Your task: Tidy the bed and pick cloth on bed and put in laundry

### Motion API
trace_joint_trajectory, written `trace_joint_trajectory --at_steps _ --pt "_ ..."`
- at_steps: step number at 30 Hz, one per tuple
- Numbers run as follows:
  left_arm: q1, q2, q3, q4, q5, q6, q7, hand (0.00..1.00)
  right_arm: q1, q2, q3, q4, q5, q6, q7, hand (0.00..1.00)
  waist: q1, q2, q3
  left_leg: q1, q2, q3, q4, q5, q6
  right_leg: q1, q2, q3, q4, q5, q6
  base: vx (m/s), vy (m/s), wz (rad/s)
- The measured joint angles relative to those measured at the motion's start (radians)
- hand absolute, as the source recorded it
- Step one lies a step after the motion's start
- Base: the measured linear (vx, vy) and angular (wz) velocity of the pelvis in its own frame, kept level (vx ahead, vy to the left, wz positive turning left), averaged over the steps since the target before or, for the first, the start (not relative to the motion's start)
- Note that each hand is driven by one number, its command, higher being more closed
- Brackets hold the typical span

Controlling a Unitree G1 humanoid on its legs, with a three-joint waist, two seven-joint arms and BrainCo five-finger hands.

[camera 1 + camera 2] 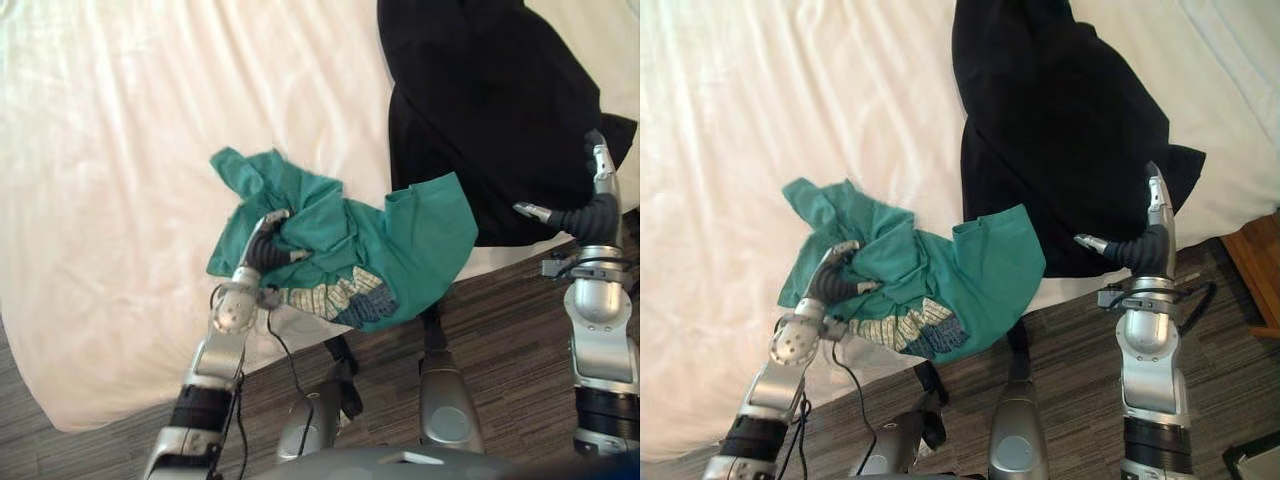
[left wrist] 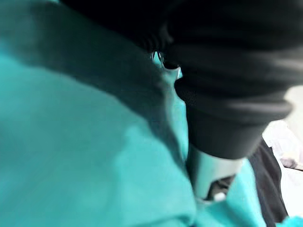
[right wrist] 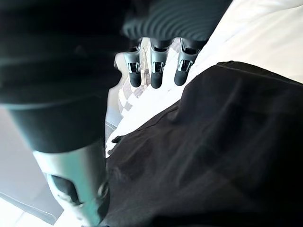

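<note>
Closest to you is the stripy grey-brown floor, and the near edge of the bed comes just past it. Your left hand is right at that edge, on the left side. Its fingers and thumb are still apart and closing round a bunch of the green shirt, and the cloth is scrunched up all round the hand. The left wrist view shows the green cloth pressed close against the hand. Part of the green shirt lies on the bed, and the part with the picture on it hangs off the edge over the floor. Your right hand is on the right side, also by the bed edge, well apart from the left one. Its fingers are loose and nearly straight, the thumb sticks out to the side, and it has nothing in it. It is over the near corner of the black cloth, but you cannot tell if it touches. The black cloth is big and lies just beside the green shirt, whose right end reaches its near edge. From there the black cloth runs up toward the far side of the bed. The wrinkly white sheet fills the left side and goes on past both cloths. A brown wooden thing stands on the floor far to the right.
</note>
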Motion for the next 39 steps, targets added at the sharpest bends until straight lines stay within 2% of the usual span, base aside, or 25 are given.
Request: trace_joint_trajectory --at_steps 4,7,11,14,19,22,27,30,32,39 --pt "0.045 0.020 -0.003 0.001 -0.075 -0.020 -0.068 1.00 -0.031 -0.045 0.015 0.057 0.000 0.001 0.003 0.00 0.001 0.000 0.000 -0.004 -0.005 -0.009 0.000 0.000 0.001 0.001 -0.008 -0.007 0.000 -0.001 0.002 0.04 -0.012 0.07" --pt "0.083 0.044 -0.016 0.002 -0.114 -0.036 -0.108 1.00 -0.074 -0.120 0.022 0.109 0.000 0.001 0.006 0.00 0.000 0.002 -0.001 -0.018 -0.007 -0.034 0.000 0.004 0.007 0.001 -0.014 -0.037 0.000 -0.003 0.004 0.04 -0.012 0.21" --pt "0.106 0.048 -0.032 0.011 -0.127 -0.067 -0.113 1.00 -0.171 -0.244 0.023 0.219 0.001 0.000 0.009 0.00 0.012 0.002 -0.001 -0.040 -0.009 -0.072 0.000 0.015 0.012 0.001 -0.020 -0.069 0.000 -0.004 0.005 0.02 -0.014 0.27" --pt "0.107 0.048 -0.035 0.043 -0.124 -0.093 -0.104 1.00 -0.244 -0.320 0.027 0.296 0.002 0.000 0.008 0.00 0.025 0.002 -0.001 -0.052 -0.010 -0.091 0.000 0.022 0.012 0.000 -0.022 -0.086 0.000 -0.004 0.005 0.00 -0.008 0.17" --pt "0.107 0.037 -0.034 0.044 -0.051 -0.117 -0.046 1.00 -0.339 -0.425 0.085 0.405 0.003 0.002 -0.002 0.00 0.028 0.003 -0.001 -0.076 -0.010 -0.111 -0.005 0.031 0.012 -0.014 -0.023 -0.102 0.000 -0.004 0.004 0.00 -0.005 0.12" --pt "0.107 0.033 -0.029 0.044 -0.049 -0.144 -0.017 1.00 -0.420 -0.487 0.136 0.472 0.002 0.004 -0.010 0.00 0.026 0.010 -0.001 -0.113 -0.013 -0.113 -0.006 0.038 0.013 -0.049 -0.025 -0.101 0.000 -0.001 0.002 0.01 0.001 0.04" --pt "0.107 0.022 -0.025 0.040 -0.049 -0.189 0.014 1.00 -0.617 -0.618 0.249 0.622 0.003 0.018 -0.023 0.00 0.034 0.045 0.015 -0.161 -0.015 -0.120 -0.006 0.049 0.011 -0.093 -0.022 -0.105 0.000 0.008 0.003 0.01 0.005 0.04" --pt "0.111 0.028 -0.003 -0.014 -0.052 -0.218 0.017 1.00 -0.759 -0.711 0.316 0.688 0.016 0.017 -0.029 0.00 0.063 0.064 0.019 -0.240 -0.012 -0.110 -0.007 0.063 0.009 -0.184 -0.016 -0.087 0.000 0.028 -0.002 -0.01 -0.007 -0.09" --pt "0.118 0.036 0.002 -0.049 -0.061 -0.231 0.017 1.00 -0.792 -0.743 0.336 0.711 0.032 0.017 -0.029 0.00 0.084 0.069 0.027 -0.269 -0.004 -0.107 -0.007 0.071 0.006 -0.217 -0.008 -0.085 0.000 0.034 -0.007 -0.02 -0.013 -0.06" --pt "0.206 0.071 0.054 -0.198 -0.144 -0.240 0.014 1.00 -0.796 -0.790 0.333 0.657 0.084 -0.002 -0.030 0.00 0.135 0.064 0.030 -0.377 0.044 -0.080 -0.008 0.091 -0.019 -0.336 0.026 -0.082 0.000 0.049 -0.024 -0.01 -0.036 -0.09"
